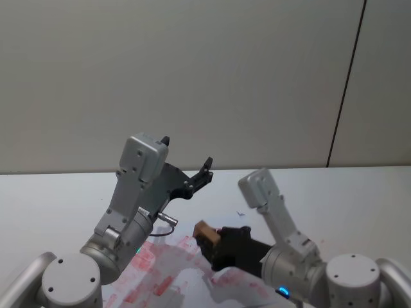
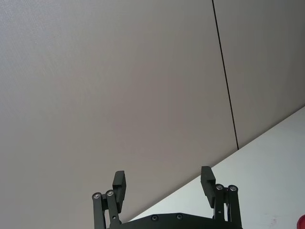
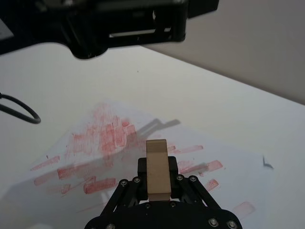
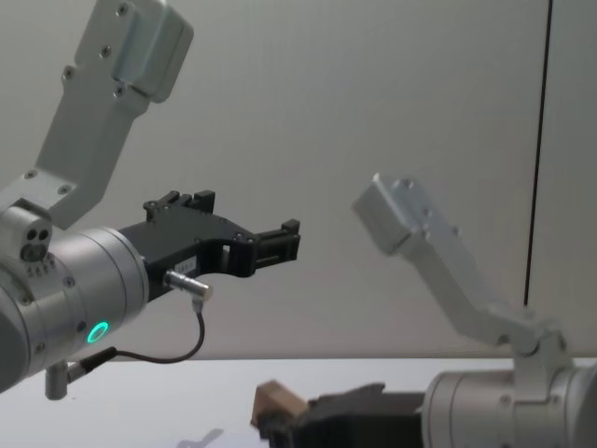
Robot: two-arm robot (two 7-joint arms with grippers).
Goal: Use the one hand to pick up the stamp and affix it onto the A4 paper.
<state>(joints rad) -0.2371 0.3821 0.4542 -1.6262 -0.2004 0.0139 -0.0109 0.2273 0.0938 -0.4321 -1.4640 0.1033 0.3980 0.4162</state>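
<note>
- Low on the right side, just above the table (image 1: 359,199): right gripper (image 1: 214,242), reaching forward and toward the robot's left.
- Jaws closed to the width of the stamp (image 3: 156,160), with one black finger (image 3: 141,167) pressed against each long side and nothing else in the grip.
- Long axis of the stamp in line with the fingers, and roughly level with the table as seen from the chest view.
- Free end of the stamp projecting clear of the fingertips, pointing forward and to the robot's left, with the other end seated between the fingers.
- Stamp position: over the A4 paper (image 3: 200,138), within its red-marked area. Contact with the sheet cannot be confirmed.
- Shadow (image 3: 157,125) cast on the paper just beyond the free end.
- A4 paper flat on the table directly before the robot, printed with many red rectangular imprints (image 3: 107,138).
- High on the left side, well above the table: left gripper (image 2: 163,177), aimed at the wall (image 2: 95,71).
- Left jaws spread wide, holding nothing.
- Fitted at the left wrist: metal plug (image 4: 189,283) and looped black cable (image 4: 173,353).
</note>
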